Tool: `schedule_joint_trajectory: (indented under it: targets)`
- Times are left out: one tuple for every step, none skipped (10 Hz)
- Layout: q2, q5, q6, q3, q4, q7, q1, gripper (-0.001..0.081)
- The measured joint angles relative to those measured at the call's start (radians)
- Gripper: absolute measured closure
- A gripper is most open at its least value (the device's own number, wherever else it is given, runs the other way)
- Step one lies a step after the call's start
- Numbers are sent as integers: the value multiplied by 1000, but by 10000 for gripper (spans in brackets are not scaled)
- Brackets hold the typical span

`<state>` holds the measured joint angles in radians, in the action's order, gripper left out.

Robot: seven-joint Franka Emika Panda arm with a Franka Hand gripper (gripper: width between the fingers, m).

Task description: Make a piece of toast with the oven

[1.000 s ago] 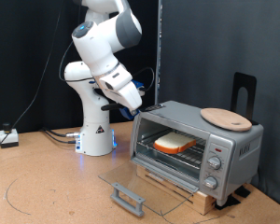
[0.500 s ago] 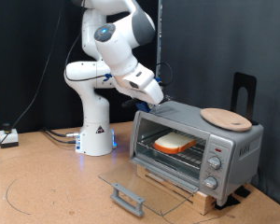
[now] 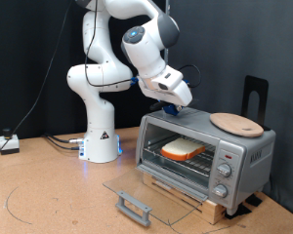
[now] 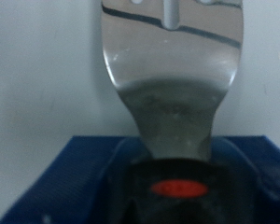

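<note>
one piece of toast, light and crumbly, best lifted by its crust, lies on the open oven's rack; the fingers hover above its roof, pinching a spatula.

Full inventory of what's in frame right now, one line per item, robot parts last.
Square slice of toast, pale face with orange-brown crust: 1, on the wire rack inside the oven.
Boxy silver-grey toaster oven: 1, exterior view's right, on a wooden slatted base; knobs on its right panel.
Glass drop-down oven door: 1, open, lying flat in front of the oven.
Round light wooden board: 1, on top of the oven.
Black upright stand: 1, behind the oven.
Metal spatula with black handle: 1, fills the wrist view.
Cables: several, on the brown table by the robot base.
White Panda arm: 1, exterior view's centre.
Gripper: 1, just above the oven's top, at its rear corner.
</note>
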<state>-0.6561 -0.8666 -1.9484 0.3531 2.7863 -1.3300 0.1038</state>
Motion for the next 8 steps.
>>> schedule_joint_trajectory:
  targets:
    - [-3, -14, -23, 44, 1, 43, -11, 412]
    - [-3, -24, -42, 83, 3, 80, -14, 412]
    - [-1, -38, -57, 112, 3, 100, -15, 412]
    - [-2, -62, -72, 131, 3, 104, -17, 412]
    - [-2, -82, -77, 143, 2, 104, -17, 412]
    - [-2, -93, -78, 152, 2, 104, -17, 412]
    - [-2, -98, -78, 159, 3, 104, -17, 388]
    - [-2, -105, -78, 161, 4, 104, -17, 388]
